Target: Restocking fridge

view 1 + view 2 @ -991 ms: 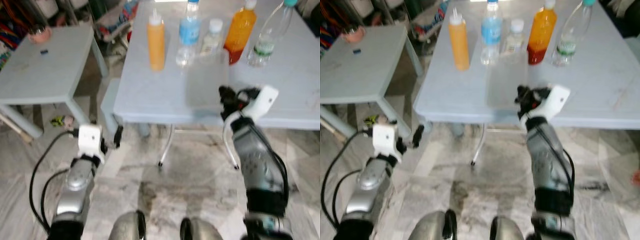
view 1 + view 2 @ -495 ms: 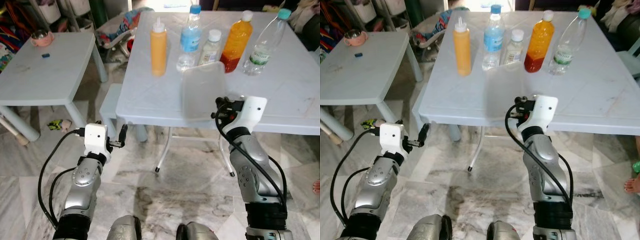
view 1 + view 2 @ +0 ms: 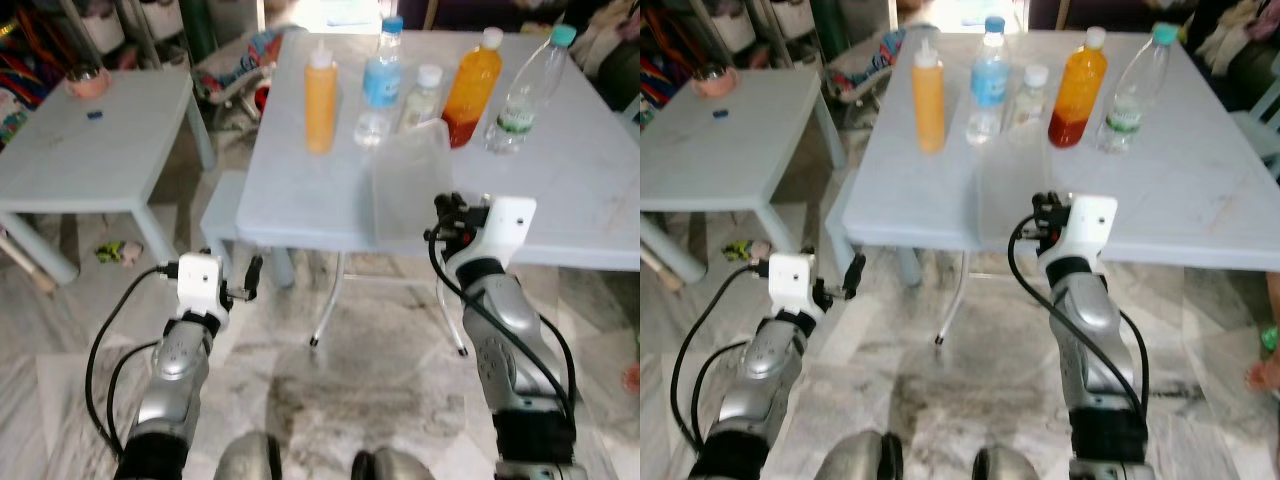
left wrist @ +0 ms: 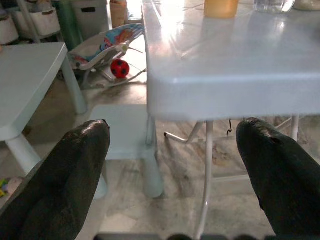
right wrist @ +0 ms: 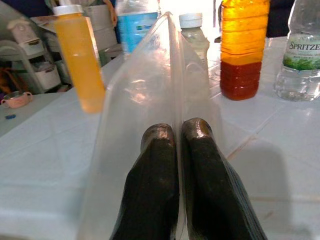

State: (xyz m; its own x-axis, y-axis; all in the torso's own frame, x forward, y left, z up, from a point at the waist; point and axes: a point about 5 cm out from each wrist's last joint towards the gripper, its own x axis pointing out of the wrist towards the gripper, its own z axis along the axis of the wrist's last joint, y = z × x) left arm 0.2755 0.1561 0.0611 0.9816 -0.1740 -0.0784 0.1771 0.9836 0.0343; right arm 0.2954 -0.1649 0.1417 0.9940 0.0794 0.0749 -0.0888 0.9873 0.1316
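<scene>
We see a clear plastic tray (image 5: 150, 85) pinched on edge between our right gripper (image 5: 176, 131)'s closed fingers, held above the near edge of the white table (image 3: 560, 190). Behind it, across the middle of the table, stand an orange squeeze bottle (image 3: 320, 92), a blue-labelled water bottle (image 3: 379, 80), a small white-capped bottle (image 3: 422, 96), an orange juice bottle (image 3: 472, 85) and a green-capped water bottle (image 3: 528, 90). Our left gripper (image 4: 175, 145) hangs wide open and empty just in front of the table's near-left corner, beside a low side table (image 3: 90, 150).
</scene>
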